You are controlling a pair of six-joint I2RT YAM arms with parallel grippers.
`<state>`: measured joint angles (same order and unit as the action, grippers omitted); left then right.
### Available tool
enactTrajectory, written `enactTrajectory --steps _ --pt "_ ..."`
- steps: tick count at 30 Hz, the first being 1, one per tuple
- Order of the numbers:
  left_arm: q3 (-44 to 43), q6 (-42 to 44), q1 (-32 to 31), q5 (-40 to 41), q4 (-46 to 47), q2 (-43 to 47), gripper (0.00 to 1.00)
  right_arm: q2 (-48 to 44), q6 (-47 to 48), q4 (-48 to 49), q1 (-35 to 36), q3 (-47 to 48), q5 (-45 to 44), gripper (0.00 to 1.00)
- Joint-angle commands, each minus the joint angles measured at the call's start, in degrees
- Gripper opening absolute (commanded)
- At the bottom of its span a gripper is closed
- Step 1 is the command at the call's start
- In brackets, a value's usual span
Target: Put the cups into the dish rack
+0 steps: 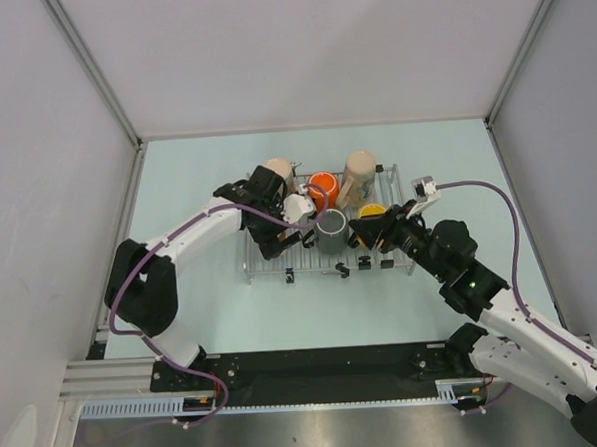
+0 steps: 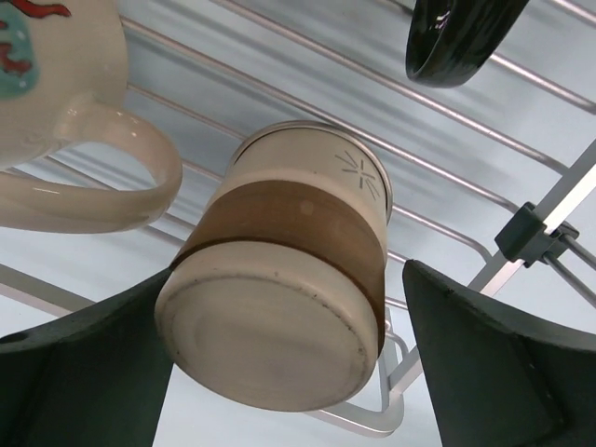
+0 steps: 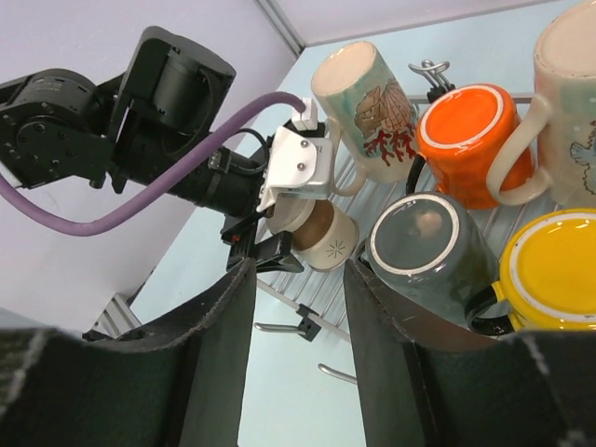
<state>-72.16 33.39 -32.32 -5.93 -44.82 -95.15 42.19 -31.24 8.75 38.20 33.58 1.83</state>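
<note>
- Top external view: the pale green table [image 1: 203,309] carries the dish rack [image 1: 281,264] at its middle, and both arms reach over the rack from the near edge.
- The left arm [image 1: 194,234] comes in from the left, with a purple cable [image 3: 140,200] running along it. The right arm [image 1: 482,294] comes in from the right.
- Five larger mugs stand base-up in the rack. A printed cream mug [image 1: 276,171], an orange mug [image 1: 323,190] and a tall beige mug [image 1: 360,170] form the far row. A grey-green mug [image 1: 331,230] and a yellow mug [image 1: 371,213] sit nearer.
- The left gripper [image 2: 284,279] has its fingers spread to either side of a small cream mug [image 2: 279,298] with a brown band. A gap shows at the right finger, so the jaws are not clamped.
- The small mug stands rim-down on the rack bars. The printed cream mug's handle is just beside it, and the grey-green mug is close on the other side.
- The right gripper [image 3: 298,270] is parted and holds nothing, near the grey-green and yellow mugs.
- A black clip [image 2: 533,235] grips the rack's edge wire.
- The printed cream mug shows red coral and a brown creature. A faint starburst marks the small mug's side.
</note>
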Motion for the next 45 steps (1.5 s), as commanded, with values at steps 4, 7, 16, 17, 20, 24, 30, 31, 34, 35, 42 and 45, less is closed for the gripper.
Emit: enactTrajectory --steps 4,7,16,17,20,24,30,31,34,35,42,45 --pt "-0.61 -1.57 -0.99 -1.71 2.54 6.82 1.00 1.49 1.18 2.85 2.23 0.34 -0.77 0.52" --pt "-0.44 -2.53 -1.00 -3.55 3.15 11.72 1.00 1.84 1.98 2.32 2.76 0.69 -1.65 0.52" --pt "4.92 -11.06 -1.00 -2.68 13.61 26.85 1.00 6.58 6.37 -3.91 5.13 5.17 -8.23 0.80" --pt "5.45 -12.02 -1.08 -1.98 14.31 28.86 1.00 7.02 7.07 -4.79 5.40 5.70 -9.29 0.99" --pt "7.90 -13.69 -1.08 -0.58 17.04 32.73 1.00 7.73 8.65 -7.43 6.45 7.11 -13.85 1.00" --pt "11.60 -14.75 -1.00 -0.31 20.81 36.69 1.00 7.03 9.10 -10.06 7.42 8.08 -18.34 1.00" --pt "13.97 -15.46 -1.00 1.10 22.58 37.23 1.00 5.79 9.97 -10.95 7.95 8.25 -21.33 1.00" --pt "14.15 -15.46 -1.08 1.10 22.76 37.32 1.00 5.79 10.24 -10.86 8.03 8.25 -21.60 1.00" --pt "14.77 -15.63 -1.08 1.19 23.55 37.15 1.00 5.79 10.41 -11.48 8.12 8.60 -21.86 1.00" --pt "14.68 -15.72 -1.00 1.36 23.46 36.97 1.00 5.79 10.41 -11.48 8.30 8.60 -21.86 1.00" --pt "13.62 -15.90 -1.08 2.15 22.76 35.83 1.00 6.58 11.11 -11.83 8.65 9.04 -22.30 1.00" --pt "14.06 -15.98 -1.08 2.42 23.20 36.53 1.00 6.58 11.12 -11.83 8.83 9.04 -22.57 1.00"
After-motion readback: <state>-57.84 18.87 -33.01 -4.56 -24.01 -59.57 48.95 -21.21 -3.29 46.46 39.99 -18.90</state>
